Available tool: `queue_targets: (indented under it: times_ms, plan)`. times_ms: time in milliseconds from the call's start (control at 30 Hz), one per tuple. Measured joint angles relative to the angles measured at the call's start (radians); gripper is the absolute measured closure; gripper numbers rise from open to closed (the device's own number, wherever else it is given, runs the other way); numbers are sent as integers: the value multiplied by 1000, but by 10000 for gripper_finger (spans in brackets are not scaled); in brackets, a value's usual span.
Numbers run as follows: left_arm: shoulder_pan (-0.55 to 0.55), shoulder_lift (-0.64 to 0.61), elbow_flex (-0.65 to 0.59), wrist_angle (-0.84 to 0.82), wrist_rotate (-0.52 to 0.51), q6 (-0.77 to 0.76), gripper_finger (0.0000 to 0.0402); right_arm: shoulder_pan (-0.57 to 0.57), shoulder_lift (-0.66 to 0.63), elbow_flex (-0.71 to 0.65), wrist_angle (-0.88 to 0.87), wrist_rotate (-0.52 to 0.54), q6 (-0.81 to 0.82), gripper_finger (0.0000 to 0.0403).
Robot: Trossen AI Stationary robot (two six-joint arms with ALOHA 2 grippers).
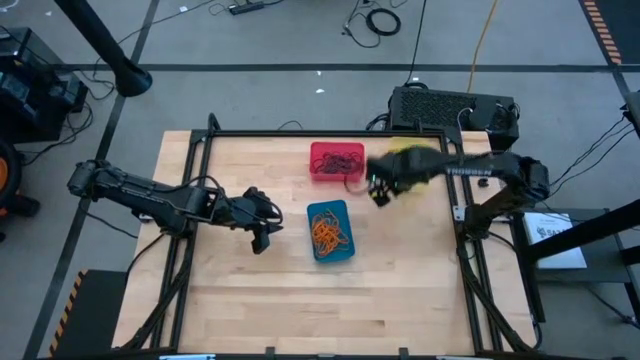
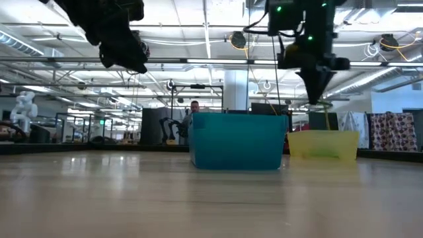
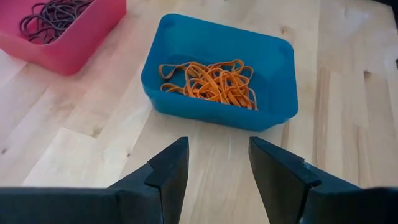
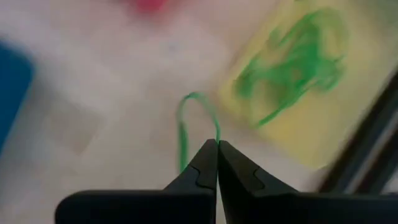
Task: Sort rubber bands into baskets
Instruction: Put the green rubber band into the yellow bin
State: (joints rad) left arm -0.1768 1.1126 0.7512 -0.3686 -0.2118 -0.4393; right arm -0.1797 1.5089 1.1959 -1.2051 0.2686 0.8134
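Progress: late, bands binned | right gripper (image 4: pixel 217 144) pinches thin green rubber band (image 4: pixel 184 121) near yellow plastic basket (image 4: pixel 298 118) | left gripper (image 3: pixel 214 168) spread, empty

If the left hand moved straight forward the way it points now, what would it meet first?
Probably the blue basket. In its wrist view the open left hand points at the near wall, with bare table between. The orange bands lie inside. Depth is unclear, so it might touch the table first.
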Motion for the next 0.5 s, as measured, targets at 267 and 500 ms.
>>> queue_targets:
  times_ms: [267,500]
  plan:
    - [22,-16,114,-234,-1,1,227,-311,0,54,-4,26,-288,403]
    - [49,-115,137,-342,-101,2,227,-474,0,54,69,18,-385,397]
